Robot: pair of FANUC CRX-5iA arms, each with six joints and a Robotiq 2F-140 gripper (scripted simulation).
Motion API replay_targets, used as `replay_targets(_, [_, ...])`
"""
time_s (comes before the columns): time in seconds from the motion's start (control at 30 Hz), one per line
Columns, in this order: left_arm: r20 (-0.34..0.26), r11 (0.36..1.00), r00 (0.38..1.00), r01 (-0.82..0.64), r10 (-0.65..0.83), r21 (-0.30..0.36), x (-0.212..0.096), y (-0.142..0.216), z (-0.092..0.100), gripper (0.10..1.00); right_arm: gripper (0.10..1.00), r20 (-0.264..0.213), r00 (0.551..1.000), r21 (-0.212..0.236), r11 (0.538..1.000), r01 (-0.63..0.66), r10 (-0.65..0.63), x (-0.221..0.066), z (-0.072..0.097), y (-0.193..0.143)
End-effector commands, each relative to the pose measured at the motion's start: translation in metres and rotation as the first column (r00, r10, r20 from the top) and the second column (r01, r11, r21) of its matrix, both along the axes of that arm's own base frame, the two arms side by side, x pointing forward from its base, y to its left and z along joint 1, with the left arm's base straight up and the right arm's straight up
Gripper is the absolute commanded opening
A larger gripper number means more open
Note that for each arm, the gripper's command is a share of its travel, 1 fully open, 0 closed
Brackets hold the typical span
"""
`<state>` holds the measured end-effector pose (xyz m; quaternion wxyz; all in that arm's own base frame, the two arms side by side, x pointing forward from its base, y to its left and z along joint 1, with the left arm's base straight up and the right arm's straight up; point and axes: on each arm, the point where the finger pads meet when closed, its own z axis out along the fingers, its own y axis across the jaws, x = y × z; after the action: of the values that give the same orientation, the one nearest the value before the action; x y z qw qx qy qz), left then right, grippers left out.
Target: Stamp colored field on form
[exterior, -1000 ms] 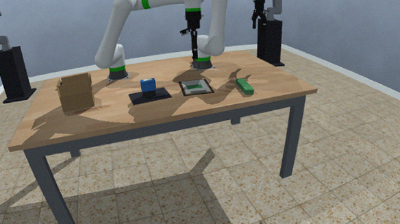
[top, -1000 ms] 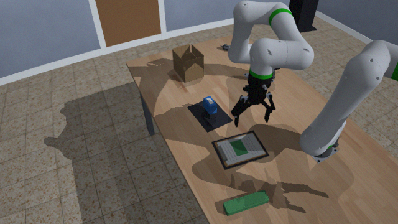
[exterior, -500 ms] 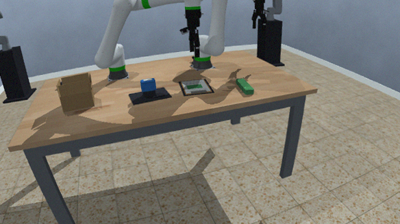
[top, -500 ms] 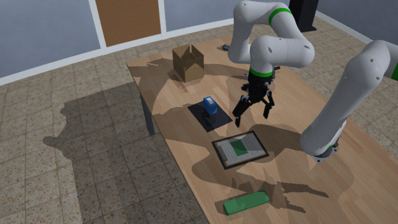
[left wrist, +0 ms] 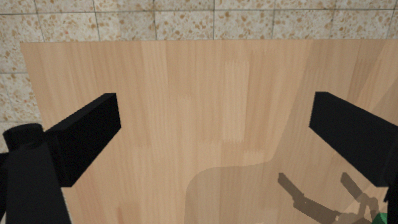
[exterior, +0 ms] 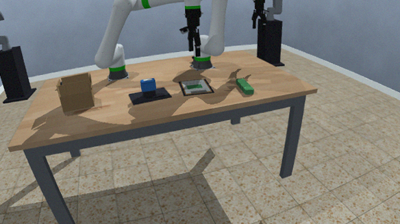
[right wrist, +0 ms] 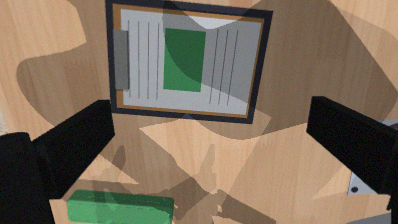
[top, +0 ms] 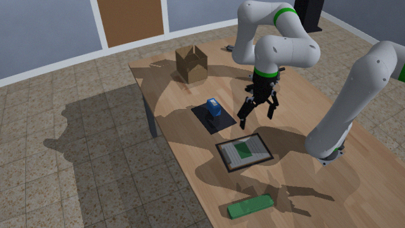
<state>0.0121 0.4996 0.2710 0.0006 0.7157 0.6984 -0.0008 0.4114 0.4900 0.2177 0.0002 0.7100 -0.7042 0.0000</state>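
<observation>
The clipboard (top: 265, 145) (exterior: 199, 91) (right wrist: 121, 60) lies flat on the table (top: 186, 158) (exterior: 118, 117) (left wrist: 175, 125) (right wrist: 295, 175), with 1 green field (top: 243, 150) (exterior: 194, 86) (right wrist: 184, 60) on its form. Just beside the clipboard, on its left in the exterior view, is the black mat (top: 223, 125) (exterior: 161, 94); the blue stamp (top: 214, 107) (exterior: 148, 84) stands upright on it. Farther from the clipboard on that same side sits 1 open cardboard box (top: 197, 72) (exterior: 76, 92). A green object (top: 250, 206) (exterior: 244, 85) (left wrist: 381, 219) (right wrist: 120, 207) lies on the clipboard's other side.

The right gripper (top: 256, 121) (exterior: 194, 51) (right wrist: 210, 116) hangs above the table near the clipboard, its 2 fingers wide apart with nothing between them. The left gripper (exterior: 258, 24) (left wrist: 214, 110) hangs high, well apart from the clipboard on the green object's side, its 2 fingers also wide apart and empty.
</observation>
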Motion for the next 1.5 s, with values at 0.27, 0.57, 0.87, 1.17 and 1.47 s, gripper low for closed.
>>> replay_targets(0.27, [0.000, 1.000, 1.000, 0.000, 0.000, 0.002, 0.000, 0.000, 0.001, 1.000, 1.000, 0.001, 1.000, 0.001, 1.000, -0.010, 0.010, 0.000, 0.002, 0.000])
replay_targets(0.57, [0.000, 1.000, 1.000, 0.000, 0.000, 0.002, 0.000, 0.000, 0.001, 1.000, 0.551, 0.001, 1.000, 0.001, 1.000, -0.010, 0.010, 0.000, 0.002, 0.000])
replay_targets(0.87, [0.000, 1.000, 1.000, 0.000, 0.000, 0.002, 0.000, 0.000, 0.001, 1.000, 0.551, 0.001, 1.000, 0.001, 1.000, -0.010, 0.010, 0.001, 0.001, -0.003])
replay_targets(1.17, [0.000, 1.000, 1.000, 0.000, 0.000, 0.002, 0.000, 0.000, 0.001, 1.000, 0.551, 0.001, 1.000, 0.001, 1.000, -0.010, 0.010, 0.004, -0.001, -0.017])
replay_targets(1.47, [0.000, 1.000, 1.000, 0.000, 0.000, 0.002, 0.000, 0.000, 0.001, 1.000, 0.551, 0.001, 1.000, 0.001, 1.000, -0.010, 0.010, 0.008, -0.005, -0.038])
